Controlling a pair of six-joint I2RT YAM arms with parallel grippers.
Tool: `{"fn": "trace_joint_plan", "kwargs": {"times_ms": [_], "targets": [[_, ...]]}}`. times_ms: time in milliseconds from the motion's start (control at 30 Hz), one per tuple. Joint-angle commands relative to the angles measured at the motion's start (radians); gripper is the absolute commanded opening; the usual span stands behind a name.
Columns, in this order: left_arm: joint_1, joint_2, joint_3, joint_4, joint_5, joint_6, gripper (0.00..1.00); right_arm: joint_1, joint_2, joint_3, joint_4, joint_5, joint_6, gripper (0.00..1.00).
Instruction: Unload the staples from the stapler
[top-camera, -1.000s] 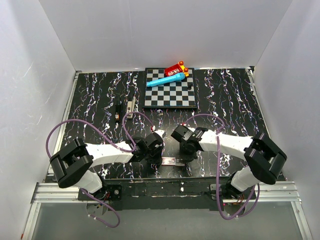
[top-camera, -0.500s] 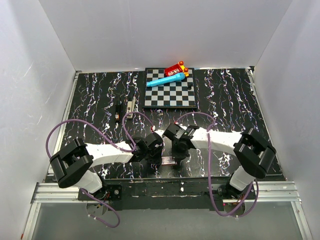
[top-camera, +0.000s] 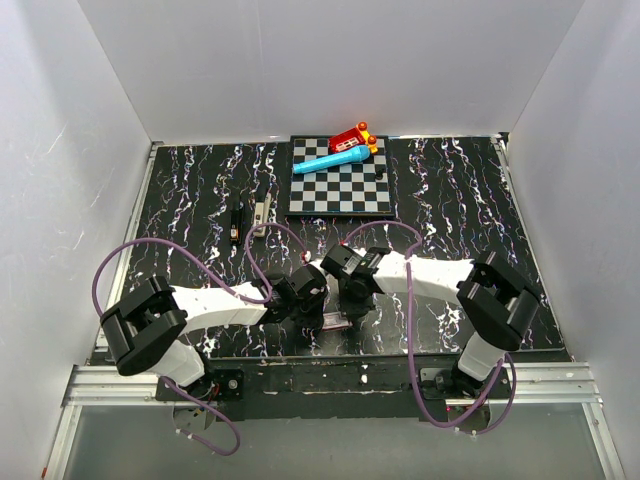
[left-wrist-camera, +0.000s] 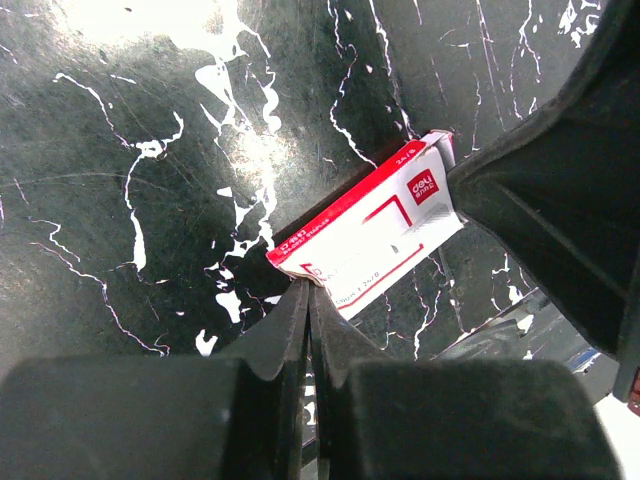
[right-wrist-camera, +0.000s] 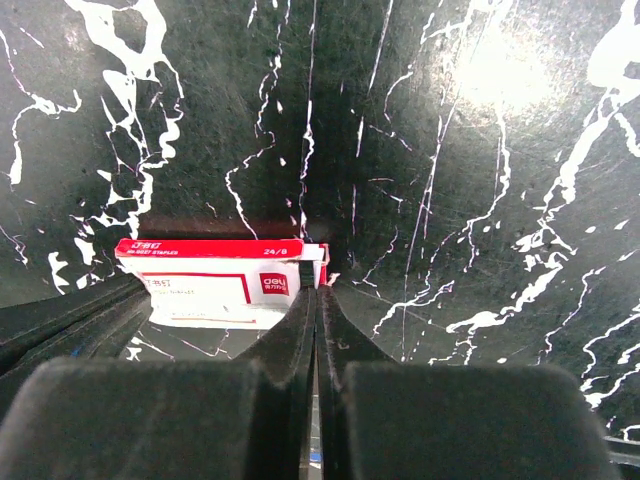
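Just swung the right gripper (top-camera: 346, 312) left, right up to the red-and-white box (top-camera: 335, 321) by the worktop's (top-camera: 450, 200) near edge. Leaves the stapler (top-camera: 262, 212) alone way off toward the far edge, left of the chessboard (top-camera: 340, 190). Keeps both the left gripper (top-camera: 320, 316) and right pinched shut, the left holding the end of the box. Probably means the unloading is already done.

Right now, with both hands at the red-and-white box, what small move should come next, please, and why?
Probably ease the right hand inward to push the staples into the box while the left hand steadies the other end: both are shut at its opposite ends, and the stapler lies farther back.
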Motion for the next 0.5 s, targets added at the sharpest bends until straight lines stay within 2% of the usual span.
{"fn": "trace_joint_plan", "kwargs": {"times_ms": [0, 300, 467], "targets": [[-0.001, 0.054, -0.028, -0.112, -0.028, 0.023, 0.00, 0.021, -0.045, 0.025, 0.055, 0.025, -0.005, 0.07], [0.001, 0.048, -0.034, -0.114, -0.031, 0.018, 0.00, 0.021, -0.103, 0.031, -0.023, 0.097, -0.013, 0.16], [-0.002, 0.046, -0.034, -0.117, -0.030, 0.018, 0.00, 0.021, -0.101, 0.037, -0.038, 0.099, -0.020, 0.26]]}}
